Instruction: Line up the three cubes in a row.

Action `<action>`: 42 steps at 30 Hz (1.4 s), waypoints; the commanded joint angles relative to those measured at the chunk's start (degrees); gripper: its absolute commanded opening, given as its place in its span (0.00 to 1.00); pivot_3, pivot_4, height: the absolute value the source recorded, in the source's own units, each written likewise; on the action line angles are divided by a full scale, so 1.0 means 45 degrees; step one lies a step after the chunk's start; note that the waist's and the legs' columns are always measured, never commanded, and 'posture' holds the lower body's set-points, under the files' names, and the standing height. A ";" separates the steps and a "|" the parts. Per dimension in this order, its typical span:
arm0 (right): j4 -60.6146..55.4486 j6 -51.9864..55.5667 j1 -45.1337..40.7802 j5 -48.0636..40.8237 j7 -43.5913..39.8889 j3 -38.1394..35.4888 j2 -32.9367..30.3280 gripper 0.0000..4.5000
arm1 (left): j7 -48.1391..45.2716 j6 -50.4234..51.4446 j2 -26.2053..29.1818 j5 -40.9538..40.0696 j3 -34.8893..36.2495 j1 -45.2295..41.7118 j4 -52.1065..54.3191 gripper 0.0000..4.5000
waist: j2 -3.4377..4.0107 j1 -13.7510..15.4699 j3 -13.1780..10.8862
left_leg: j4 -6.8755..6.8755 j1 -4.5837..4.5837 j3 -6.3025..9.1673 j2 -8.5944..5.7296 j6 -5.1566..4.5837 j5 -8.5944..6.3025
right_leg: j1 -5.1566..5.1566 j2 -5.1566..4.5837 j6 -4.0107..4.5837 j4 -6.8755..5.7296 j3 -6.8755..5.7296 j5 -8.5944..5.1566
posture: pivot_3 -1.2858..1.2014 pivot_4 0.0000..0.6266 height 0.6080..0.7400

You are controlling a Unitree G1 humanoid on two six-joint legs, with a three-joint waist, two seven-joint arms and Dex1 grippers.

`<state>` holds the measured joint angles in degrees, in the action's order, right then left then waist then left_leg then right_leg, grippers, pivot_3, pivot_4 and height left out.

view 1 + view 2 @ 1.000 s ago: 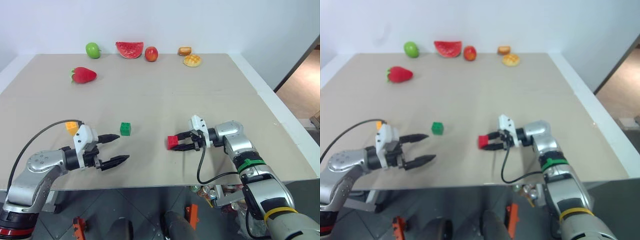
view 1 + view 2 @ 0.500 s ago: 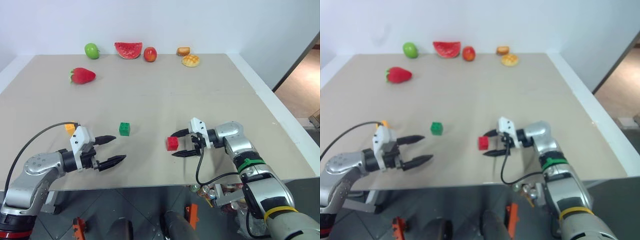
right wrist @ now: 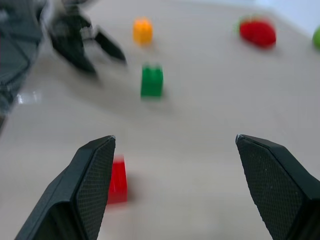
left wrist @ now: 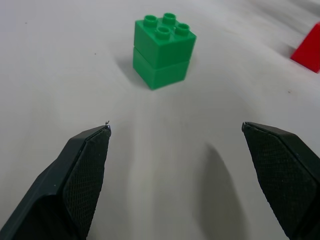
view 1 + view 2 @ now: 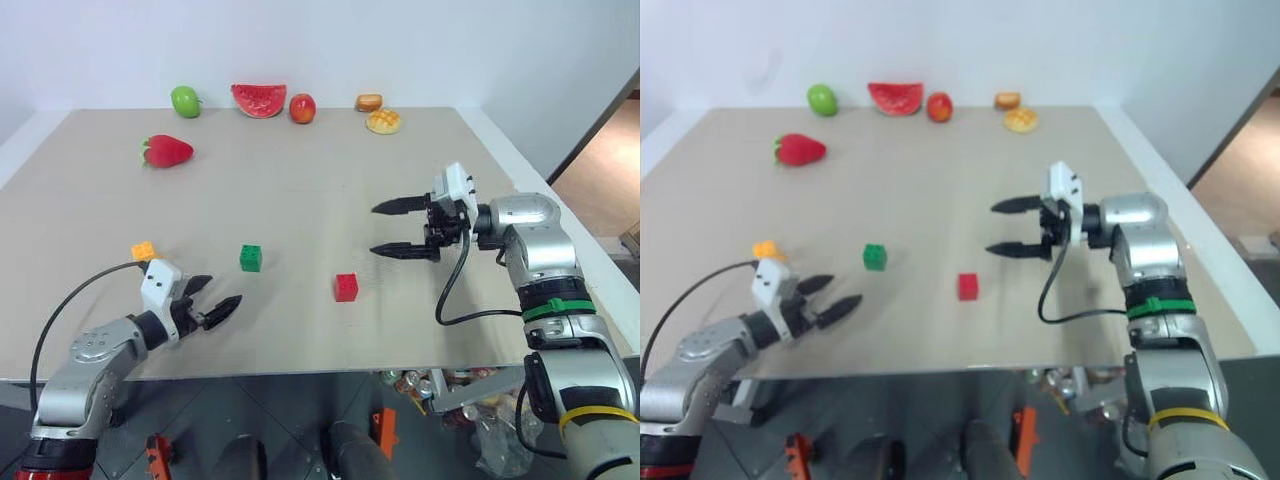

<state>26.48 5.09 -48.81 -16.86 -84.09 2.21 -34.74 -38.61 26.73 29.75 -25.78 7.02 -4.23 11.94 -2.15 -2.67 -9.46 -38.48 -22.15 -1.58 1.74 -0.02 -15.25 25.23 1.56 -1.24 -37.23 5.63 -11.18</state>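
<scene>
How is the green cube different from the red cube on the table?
The green cube is green and sits right in front of the left gripper, while the red cube is red and lies off to its right, below the raised right gripper. Both are small studded blocks, resting untouched on the table.

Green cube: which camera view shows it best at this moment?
The left wrist view: the green cube sits close and sharp, studs visible, ahead of the open left gripper. Both eye views show it small on the table; the right wrist view shows it blurred.
</scene>
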 commanded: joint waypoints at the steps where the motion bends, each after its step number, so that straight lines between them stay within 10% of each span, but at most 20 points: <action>1: -0.2126 0.0666 0.1064 -0.0407 0.0644 0.0005 0.0167 0.89 | 0.0521 -0.0013 -0.0388 0.0361 -0.0477 -0.0754 0.0109 0.97 | -0.0004 0.0039 0.0003 | -0.0002 -0.0002 0.0005 0.0000 0.0000 0.0000 | -0.0003 0.0009 -0.0002 0.0000 -0.0002 -0.0001 | 0.52 0.24 1.00; 26: -0.4999 0.2125 0.3235 -0.1092 0.3108 -0.0357 0.0000 0.89 | 0.2506 -0.1215 -0.2400 0.3342 -0.2000 -0.4262 -0.3598 0.97 | -0.0003 0.0008 0.0002 | -0.0012 -0.0020 -0.0006 -0.0035 0.0001 0.0001 | 0.0007 0.0014 -0.0027 0.0004 0.0030 0.0012 | 0.52 0.24 1.00; 34: -0.4874 0.2074 0.3240 -0.1096 0.3316 -0.0289 0.0040 0.90 | 0.2626 -0.1240 -0.2446 0.3278 -0.1801 -0.4494 -0.3728 0.33 | -0.0004 0.0016 0.0002 | -0.0012 -0.0023 -0.0004 -0.0035 0.0001 0.0001 | 0.0007 0.0013 -0.0032 0.0004 0.0023 0.0010 | 0.52 0.24 1.00; 42: -0.4748 0.1969 0.3195 -0.0985 0.3317 -0.0169 0.0052 0.90 | 0.0160 -0.1741 -0.1881 0.2705 -0.2391 -0.4539 -0.3117 0.30 | -0.0003 0.0014 0.0001 | -0.0011 -0.0026 -0.0006 -0.0039 0.0002 0.0001 | 0.0008 0.0015 -0.0032 0.0004 0.0021 0.0011 | 0.52 0.24 1.00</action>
<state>5.97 14.69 -33.63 -20.95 -69.40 2.27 -34.10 -34.80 21.03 20.56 -12.32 -3.37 -23.53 -5.23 -2.17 -2.61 -9.46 -38.53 -22.27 -1.60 1.57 -0.01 -15.25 25.27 1.62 -1.39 -37.21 5.71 -11.14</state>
